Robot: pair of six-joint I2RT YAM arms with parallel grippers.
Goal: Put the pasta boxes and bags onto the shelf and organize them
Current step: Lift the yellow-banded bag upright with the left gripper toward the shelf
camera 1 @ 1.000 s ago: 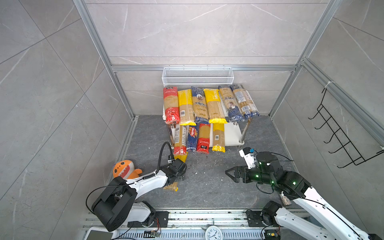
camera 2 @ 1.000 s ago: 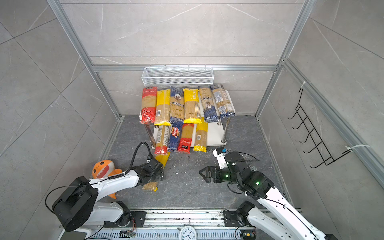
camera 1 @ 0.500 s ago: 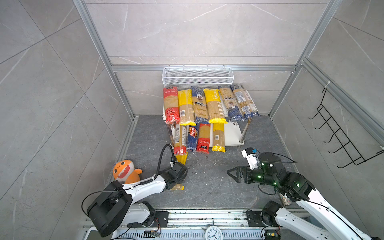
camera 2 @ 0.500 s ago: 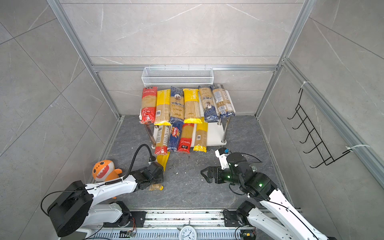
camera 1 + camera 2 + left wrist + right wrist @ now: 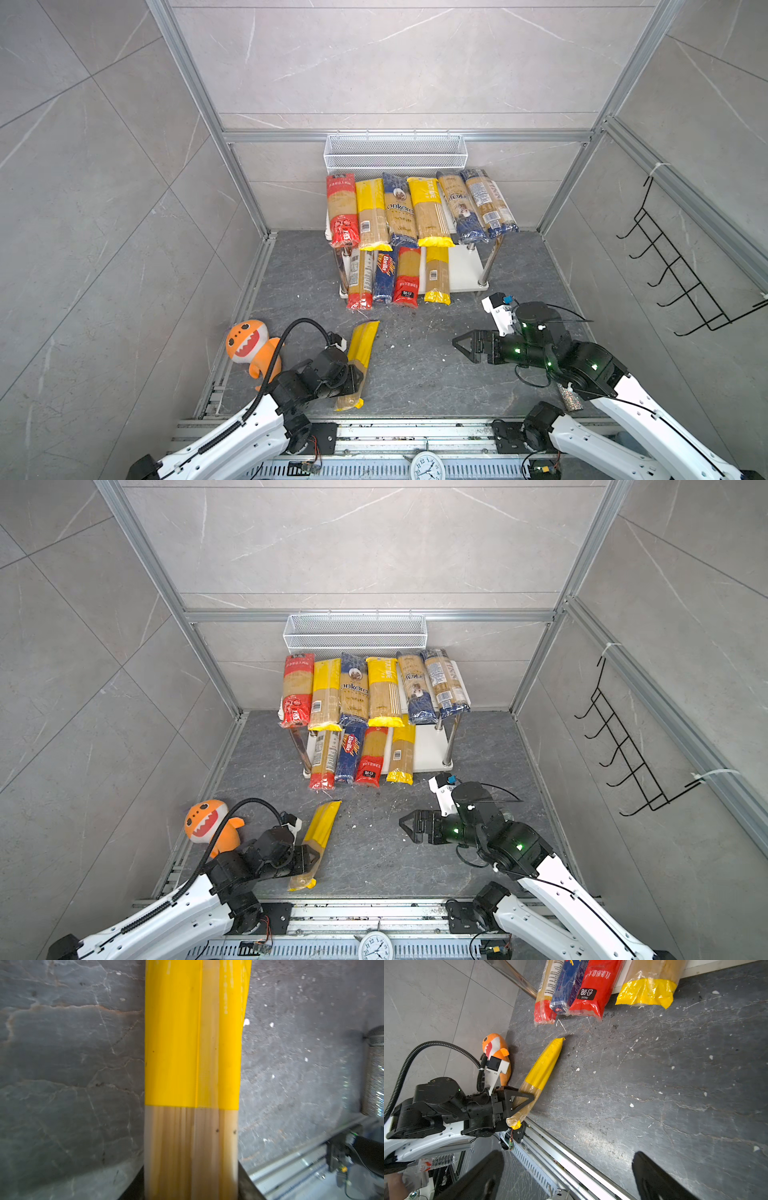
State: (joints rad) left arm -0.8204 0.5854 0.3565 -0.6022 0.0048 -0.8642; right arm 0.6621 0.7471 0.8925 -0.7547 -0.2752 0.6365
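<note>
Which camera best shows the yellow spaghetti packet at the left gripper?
The right wrist view: the yellow packet shows end to end, with the left gripper around its clear part. The left wrist view shows only its middle, close up. In both top views it is whole but small, partly under the gripper.

**White arms, black joints**

Left arm [image 5: 249, 436]: white shell, black motor housings [image 5: 328, 368], ribbed black conduit [image 5: 433, 1043] arching overhead. Right arm [image 5: 648, 424]: same livery, green lights [image 5: 516, 351] glowing, white camera mount [image 5: 496, 309]. Right gripper [image 5: 568, 1155]: tapered black fingers [image 5: 652, 1178].
</note>
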